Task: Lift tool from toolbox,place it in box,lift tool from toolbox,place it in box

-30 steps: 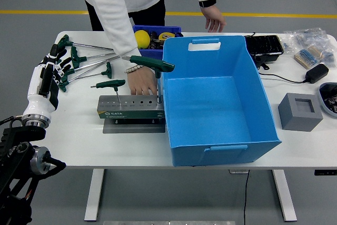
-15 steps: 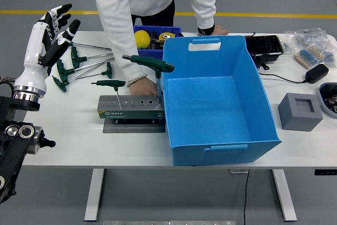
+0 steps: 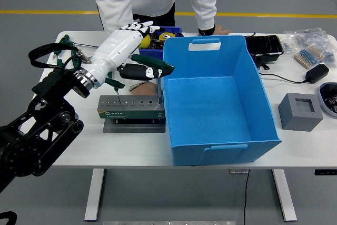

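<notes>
A grey tool rack [image 3: 129,108] stands on the table left of the big blue box [image 3: 221,130]. A large green T-handle tool [image 3: 158,65] stands upright in the rack's right end. A smaller green T-handle tool [image 3: 114,84] stands at its left end. My left hand [image 3: 139,46], white with black fingers, reaches in from the left above the rack. Its fingers are spread and its thumb [image 3: 136,71] lies just under the large tool's handle. A person's hand [image 3: 141,90] rests behind the rack, partly hidden by mine. The blue box is empty.
Several loose green T-handle wrenches [image 3: 66,40] lie at the back left. A small blue bin [image 3: 156,52] with a yellow item is behind my hand. The person's other hand [image 3: 216,29] rests behind the box. A grey block [image 3: 300,111], black tray [image 3: 264,46] and charger [image 3: 316,72] sit at right.
My left hand has swung from the table's far left edge in over the rack to the large tool's handle. The person has stayed leaning over the table.
</notes>
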Robot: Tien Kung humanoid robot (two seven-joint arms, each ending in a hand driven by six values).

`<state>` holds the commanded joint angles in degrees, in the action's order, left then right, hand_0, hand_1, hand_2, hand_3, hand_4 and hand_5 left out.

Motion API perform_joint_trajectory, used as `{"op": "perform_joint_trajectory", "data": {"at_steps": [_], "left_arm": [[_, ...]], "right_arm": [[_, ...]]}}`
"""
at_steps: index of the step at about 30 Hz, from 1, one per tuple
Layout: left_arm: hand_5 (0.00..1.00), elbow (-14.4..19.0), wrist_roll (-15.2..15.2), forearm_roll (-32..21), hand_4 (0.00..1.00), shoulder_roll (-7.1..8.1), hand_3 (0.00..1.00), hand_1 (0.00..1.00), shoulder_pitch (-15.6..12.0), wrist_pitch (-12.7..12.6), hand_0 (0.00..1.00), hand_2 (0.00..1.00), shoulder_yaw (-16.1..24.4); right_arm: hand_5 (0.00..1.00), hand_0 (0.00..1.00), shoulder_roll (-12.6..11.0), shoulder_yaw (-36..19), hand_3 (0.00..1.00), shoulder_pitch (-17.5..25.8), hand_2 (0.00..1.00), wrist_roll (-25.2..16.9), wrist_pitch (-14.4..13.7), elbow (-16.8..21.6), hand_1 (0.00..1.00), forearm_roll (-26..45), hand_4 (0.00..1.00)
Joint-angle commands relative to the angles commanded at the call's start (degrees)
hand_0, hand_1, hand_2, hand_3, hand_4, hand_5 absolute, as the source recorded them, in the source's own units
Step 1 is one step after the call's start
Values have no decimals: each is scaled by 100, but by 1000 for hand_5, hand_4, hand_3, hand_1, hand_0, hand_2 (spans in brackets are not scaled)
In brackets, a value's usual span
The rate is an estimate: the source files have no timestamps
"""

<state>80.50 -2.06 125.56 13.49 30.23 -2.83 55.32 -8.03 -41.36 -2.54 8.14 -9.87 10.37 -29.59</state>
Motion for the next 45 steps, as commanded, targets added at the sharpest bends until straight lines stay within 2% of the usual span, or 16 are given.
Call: {"op": "perform_joint_trajectory", "data": {"at_steps": [2, 6, 7, 12, 13, 18, 19, 24, 25, 30, 31, 36, 37, 42, 43, 45], "left_arm": [[687, -138, 48, 444, 998, -29, 913, 959, 129, 34, 955, 992, -177], [687, -397, 190, 444, 998, -78, 913, 959, 333, 82, 955, 992, -421], [698, -444, 196, 444, 998, -83, 841, 905, 363, 56, 922, 929, -457], [698, -681, 207, 444, 998, -102, 841, 905, 528, -218, 922, 929, -672], [723, -745, 241, 444, 998, -112, 723, 701, 574, -226, 750, 714, -721], [723, -921, 413, 444, 998, -157, 723, 701, 695, -172, 750, 714, -888], [728, -951, 447, 444, 998, -166, 656, 549, 715, -152, 603, 546, -924], [728, -1086, 634, 444, 998, -198, 656, 549, 792, -59, 603, 546, -1077], [741, -1096, 668, 444, 998, -200, 536, 398, 801, -56, 468, 385, -1093], [741, -1136, 806, 444, 998, -215, 536, 398, 815, -142, 468, 385, -1146], [750, -1154, 836, 444, 998, -218, 462, 304, 818, -159, 391, 310, -1168], [750, -1208, 944, 444, 998, -219, 462, 304, 823, -244, 391, 310, -1250], [763, -1216, 961, 444, 998, -218, 362, 237, 829, -252, 352, 255, -1271], [763, -1265, 1013, 444, 998, -218, 362, 237, 866, -328, 352, 255, -1385], [774, -1279, 1023, 444, 998, -222, 269, 156, 871, -344, 288, 189, -1399], [774, -1303, 1044, 444, 998, -229, 269, 156, 879, -389, 288, 189, -1421]], "right_arm": [[872, 716, -2, 0, 716, -5, 762, 0, -1, 0, 671, 0, 904], [872, 716, -9, 7, 716, -17, 762, 1, 3, -1, 671, 3, 904], [871, 717, -11, 8, 715, -19, 762, 0, 5, -1, 671, 2, 904], [871, 717, -16, 11, 715, -26, 762, -1, 6, -3, 671, 13, 904], [872, 716, -18, 6, 713, -30, 762, 0, 7, -4, 671, 3, 904], [872, 716, -27, 7, 713, -37, 762, -5, 12, -6, 671, -2, 904], [871, 716, -28, 5, 713, -39, 762, -6, 11, -6, 671, -2, 904], [871, 716, -34, 22, 713, -47, 762, -15, 9, -6, 671, 24, 904], [870, 716, -35, 21, 713, -48, 763, -17, 9, -6, 671, 25, 904], [870, 716, -40, 5, 713, -48, 763, -19, 7, -6, 671, 8, 904], [868, 716, -41, -9, 714, -49, 763, -16, 7, -6, 672, -11, 903], [868, 716, -42, -20, 714, -44, 763, -15, 7, -6, 672, -24, 903], [867, 716, -42, -24, 714, -45, 762, -14, 7, -6, 671, -31, 903], [867, 716, -44, -41, 714, -46, 762, -10, 8, -6, 671, -52, 903], [869, 717, -44, -40, 713, -47, 762, -9, 7, -6, 671, -52, 903], [869, 717, -43, -37, 713, -47, 762, -10, 8, -6, 671, -49, 903]]}}
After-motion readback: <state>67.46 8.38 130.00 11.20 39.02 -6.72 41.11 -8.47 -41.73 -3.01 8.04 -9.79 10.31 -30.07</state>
